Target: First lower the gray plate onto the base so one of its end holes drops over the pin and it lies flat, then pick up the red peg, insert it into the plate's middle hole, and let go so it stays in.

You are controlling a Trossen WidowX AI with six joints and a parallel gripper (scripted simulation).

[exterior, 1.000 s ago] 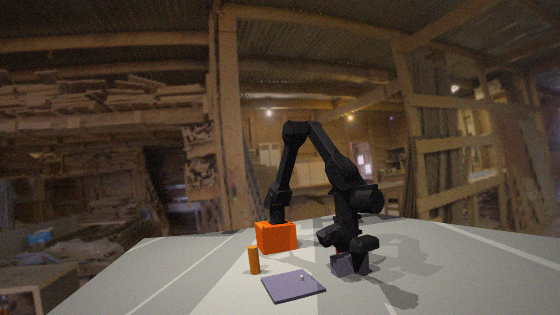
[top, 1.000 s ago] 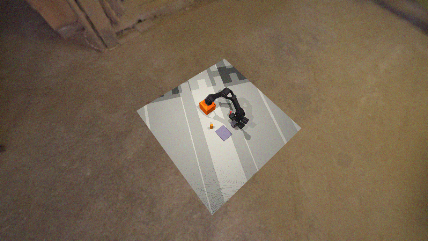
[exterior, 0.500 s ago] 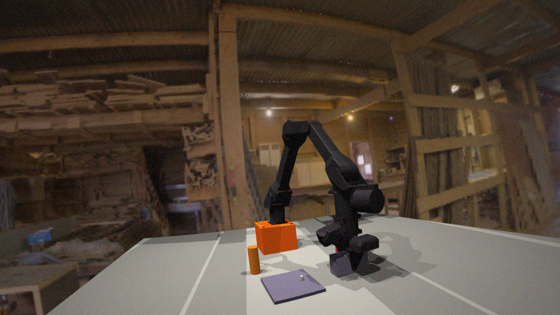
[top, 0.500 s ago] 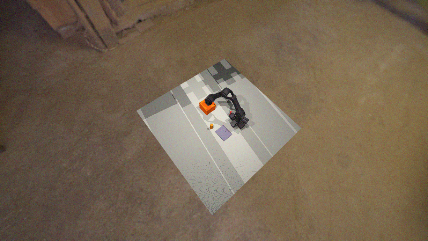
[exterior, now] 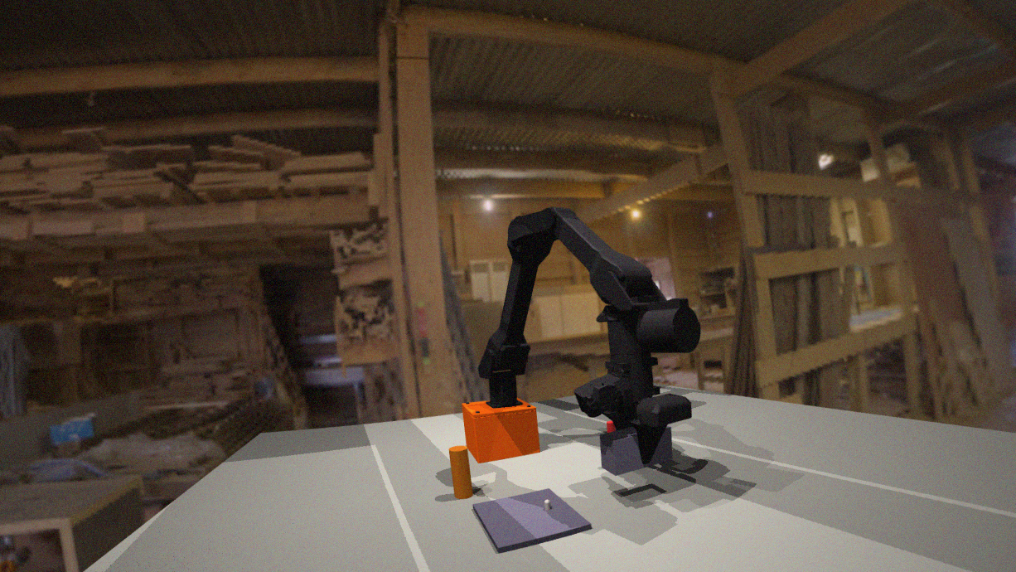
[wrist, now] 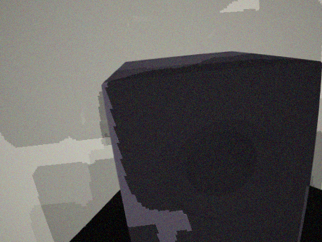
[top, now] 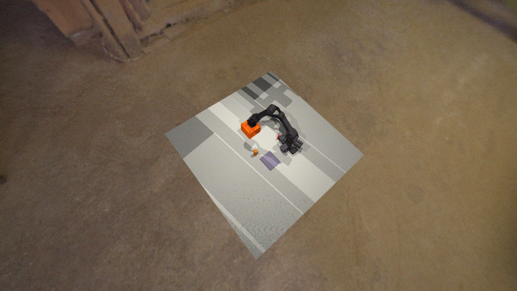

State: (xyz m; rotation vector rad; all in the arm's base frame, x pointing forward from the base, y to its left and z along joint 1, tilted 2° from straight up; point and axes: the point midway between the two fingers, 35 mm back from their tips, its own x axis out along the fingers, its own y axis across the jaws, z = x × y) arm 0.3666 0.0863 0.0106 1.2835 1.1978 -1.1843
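My gripper (exterior: pixel 632 456) (wrist: pixel 190 181) is shut on the gray plate (exterior: pixel 620 452) (wrist: pixel 211 116), a thick block held upright a little above the table, its shadow beneath. The plate fills much of the wrist view, its top face in dark shade and its holes barely visible; the arm hides it in the top view. The base (top: pixel 267 166) (exterior: pixel 508 524) is a flat purple-gray square in front and to the left of the gripper, with a small pale pin (top: pixel 272 157) (exterior: pixel 547 504) upright on it. The red peg (top: pixel 278 136) (exterior: pixel 610 426) stands behind the plate, mostly hidden in the exterior view.
An orange cylinder (top: pixel 255 152) (exterior: pixel 460 472) stands upright left of the base. The arm's orange mounting box (top: pixel 249 130) (exterior: pixel 500 433) stands behind it. Broad shadows and light bands cross the table (top: pixel 235 169) (exterior: pixel 320 511).
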